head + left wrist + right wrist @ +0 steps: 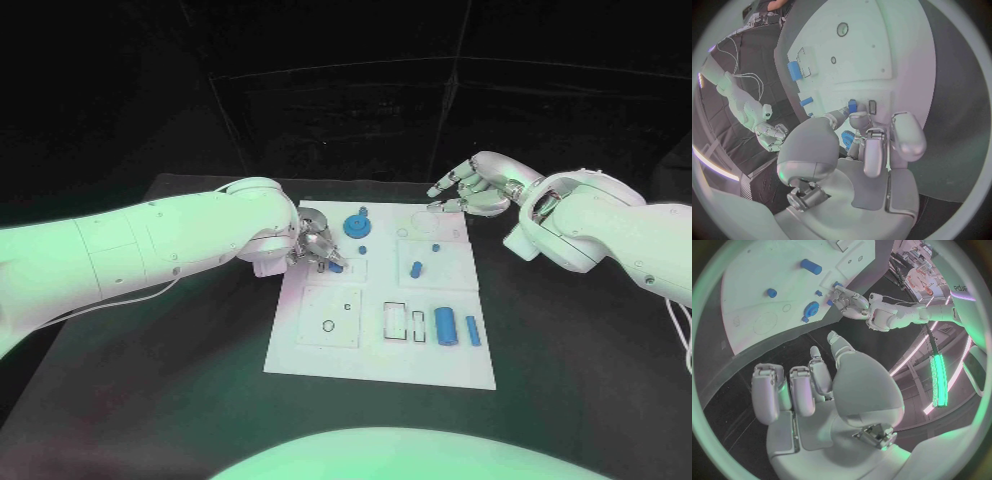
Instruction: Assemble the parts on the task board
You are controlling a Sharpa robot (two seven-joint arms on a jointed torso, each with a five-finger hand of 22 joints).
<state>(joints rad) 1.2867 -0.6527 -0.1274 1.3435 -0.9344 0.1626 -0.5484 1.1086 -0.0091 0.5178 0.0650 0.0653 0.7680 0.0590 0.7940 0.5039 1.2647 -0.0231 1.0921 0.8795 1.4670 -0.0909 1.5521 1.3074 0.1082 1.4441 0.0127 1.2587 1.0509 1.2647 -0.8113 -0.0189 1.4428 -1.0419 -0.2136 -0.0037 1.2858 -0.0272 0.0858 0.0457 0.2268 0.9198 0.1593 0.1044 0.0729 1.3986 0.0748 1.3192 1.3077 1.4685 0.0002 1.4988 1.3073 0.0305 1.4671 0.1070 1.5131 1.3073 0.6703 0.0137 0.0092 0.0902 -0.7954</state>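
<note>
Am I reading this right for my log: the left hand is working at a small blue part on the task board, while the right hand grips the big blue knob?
Not quite. The right hand holds nothing; the head view shows it hovering beyond the task board's far edge, fingers apart. The left hand is at the small blue part, as you say.

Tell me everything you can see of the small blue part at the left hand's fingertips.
The small blue part is short, roughly cylindrical and looks like plastic. It is at the white task board, near its left edge, by a small dark slot. The left hand pinches it at its fingertips; the left wrist view shows them closing round it. Whether it is seated, I cannot tell.
</note>
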